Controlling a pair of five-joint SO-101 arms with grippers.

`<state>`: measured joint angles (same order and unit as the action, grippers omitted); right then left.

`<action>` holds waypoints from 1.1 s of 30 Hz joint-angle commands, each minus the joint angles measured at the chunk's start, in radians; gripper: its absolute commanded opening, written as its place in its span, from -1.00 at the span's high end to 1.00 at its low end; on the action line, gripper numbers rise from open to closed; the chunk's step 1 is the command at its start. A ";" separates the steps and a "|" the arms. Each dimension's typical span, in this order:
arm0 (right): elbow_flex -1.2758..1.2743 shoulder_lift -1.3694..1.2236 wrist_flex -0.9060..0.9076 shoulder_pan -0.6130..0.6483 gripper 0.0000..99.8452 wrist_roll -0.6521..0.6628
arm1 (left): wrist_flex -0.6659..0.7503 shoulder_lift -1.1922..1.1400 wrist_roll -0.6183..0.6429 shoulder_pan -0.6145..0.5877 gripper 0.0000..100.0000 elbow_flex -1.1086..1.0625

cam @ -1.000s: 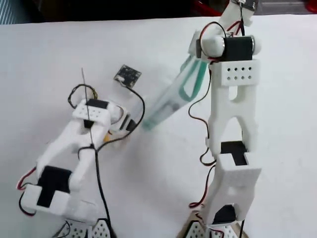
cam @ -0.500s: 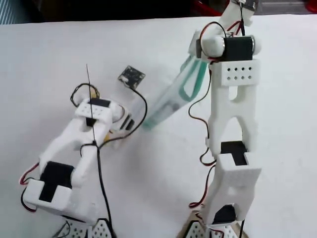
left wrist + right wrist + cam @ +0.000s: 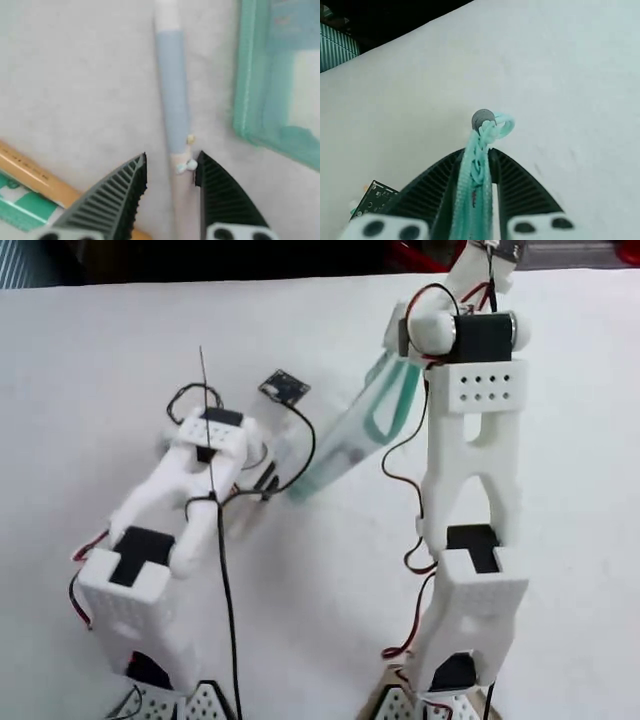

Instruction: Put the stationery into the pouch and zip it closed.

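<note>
**Pouch held; pen pickup in hand**

The pouch [image 3: 350, 445] slants across mid-table, its far right end pinched by the right gripper [image 3: 480, 155]. The left gripper [image 3: 171, 165] stands spread astride the pen [image 3: 172, 100], just left of the pouch's near end. Judged step: grasping. Next: close on the pen, lift, feed it into the pouch.
</note>
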<state>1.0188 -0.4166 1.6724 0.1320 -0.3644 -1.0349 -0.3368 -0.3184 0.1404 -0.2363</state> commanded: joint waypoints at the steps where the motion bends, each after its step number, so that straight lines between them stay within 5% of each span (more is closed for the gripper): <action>1: 0.008 0.004 -0.002 -0.010 0.96 0.002 | -0.006 0.001 -0.002 0.010 0.74 0.046; 14: 0.008 0.004 -0.004 -0.041 0.96 0.002 | -0.054 0.012 -0.002 0.038 0.94 0.044; 20: 0.006 0.002 -0.004 -0.041 0.96 0.002 | -0.166 0.209 -0.009 0.036 0.95 0.074; 26: 0.006 0.002 -0.004 -0.041 0.96 0.002 | -0.152 0.268 -0.005 0.031 0.65 0.002; 33: 0.006 0.002 0.013 -0.039 0.96 0.002 | 0.031 0.259 -0.008 -0.015 0.61 -0.124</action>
<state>1.0173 -0.4196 1.6740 0.0997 -0.3659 -1.0717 -0.1250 -0.3230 0.1358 -0.3345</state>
